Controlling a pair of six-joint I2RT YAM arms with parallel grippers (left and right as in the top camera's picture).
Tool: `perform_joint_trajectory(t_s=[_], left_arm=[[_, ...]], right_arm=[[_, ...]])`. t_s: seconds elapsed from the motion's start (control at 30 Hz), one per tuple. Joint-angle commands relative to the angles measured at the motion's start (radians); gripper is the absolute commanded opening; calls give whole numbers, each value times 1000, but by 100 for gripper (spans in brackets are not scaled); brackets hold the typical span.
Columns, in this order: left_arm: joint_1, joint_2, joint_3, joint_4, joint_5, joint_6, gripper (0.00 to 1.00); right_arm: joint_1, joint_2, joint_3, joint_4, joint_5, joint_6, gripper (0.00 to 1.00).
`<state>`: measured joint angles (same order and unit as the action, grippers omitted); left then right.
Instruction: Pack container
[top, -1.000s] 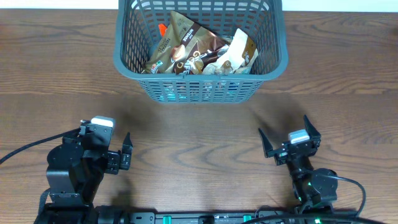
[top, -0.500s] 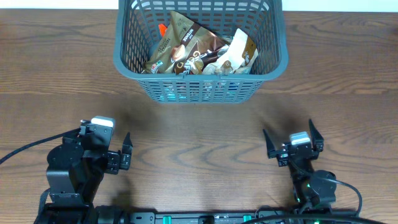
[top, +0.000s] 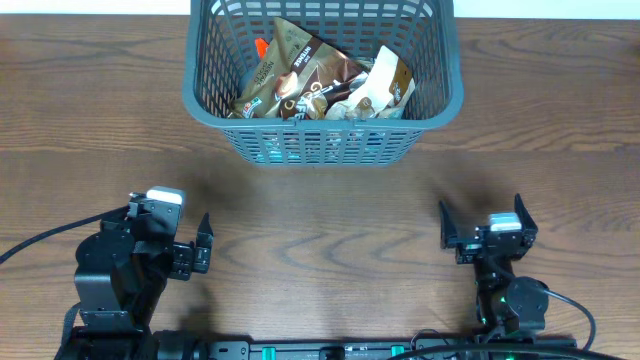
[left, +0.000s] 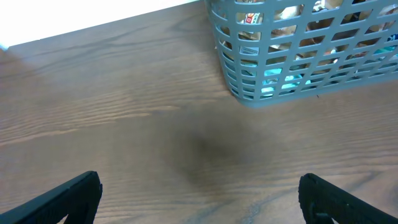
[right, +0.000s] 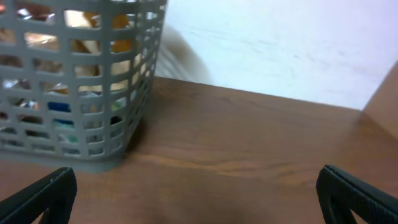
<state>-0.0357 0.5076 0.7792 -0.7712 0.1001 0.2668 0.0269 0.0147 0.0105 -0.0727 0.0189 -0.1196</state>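
The dark grey lattice container (top: 200, 60) stands at the back middle of the wooden table. It holds several snack packets, among them a brown one (top: 300, 75) and a white one (top: 380, 85). It also shows in the left wrist view (left: 249, 93) and the right wrist view (right: 106, 155). My left gripper (top: 170, 235) is open and empty at the front left, well short of the container. My right gripper (top: 483, 222) is open and empty at the front right. In both wrist views the fingertips stand wide apart over bare wood.
A black cable (top: 40, 242) runs left from the left arm's wrist. A pale wall (right: 280, 43) lies behind the table's far edge.
My right gripper has moved right, still open. The left arm and the container have not moved.
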Motion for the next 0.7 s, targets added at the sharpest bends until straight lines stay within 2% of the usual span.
perform_joint_trajectory(t_s=[0.0,0.2,0.67], left_arm=[[-5,-5,2,2,-8,10,98],[-5,-5,2,2,-7,10,98],[-5,-5,2,2,-8,10,98]], right_arm=[[-14,-10,-5,5,83,129,99],[-15,-10,-5,15,187,247,99],[-15,-10,-5,17,179,246,99]])
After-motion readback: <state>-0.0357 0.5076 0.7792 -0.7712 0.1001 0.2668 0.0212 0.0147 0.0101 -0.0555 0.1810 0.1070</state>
